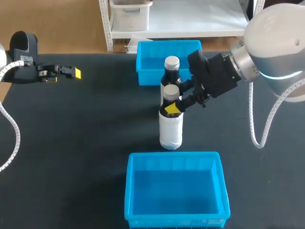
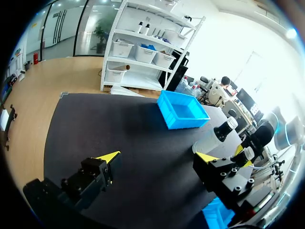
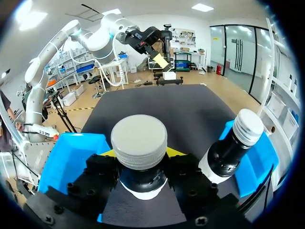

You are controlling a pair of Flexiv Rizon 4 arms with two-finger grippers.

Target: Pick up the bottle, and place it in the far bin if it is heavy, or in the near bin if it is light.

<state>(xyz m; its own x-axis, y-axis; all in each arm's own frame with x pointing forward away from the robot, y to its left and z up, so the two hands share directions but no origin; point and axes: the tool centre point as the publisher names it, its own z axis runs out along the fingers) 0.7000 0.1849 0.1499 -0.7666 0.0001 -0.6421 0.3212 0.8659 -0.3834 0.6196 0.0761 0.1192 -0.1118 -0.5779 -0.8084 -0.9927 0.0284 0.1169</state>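
Observation:
Two dark bottles with grey caps stand mid-table between the bins. The nearer bottle (image 1: 170, 125) has a white label, and my right gripper (image 1: 172, 106) is shut on its neck just under the cap. In the right wrist view that bottle's cap (image 3: 139, 140) sits between the fingers of my right gripper (image 3: 140, 155). The second bottle (image 1: 171, 71) (image 3: 236, 143) stands free just behind it. The far bin (image 1: 147, 64) and the near bin (image 1: 138, 191) are blue and hold nothing. My left gripper (image 1: 71, 72) (image 2: 157, 157) hovers open at the table's far left.
From the left wrist view the far bin (image 2: 183, 109) lies ahead, and the free bottle (image 2: 220, 132) stands beside my right gripper (image 2: 259, 136). Dark tabletop stretches between my left gripper and the bottles.

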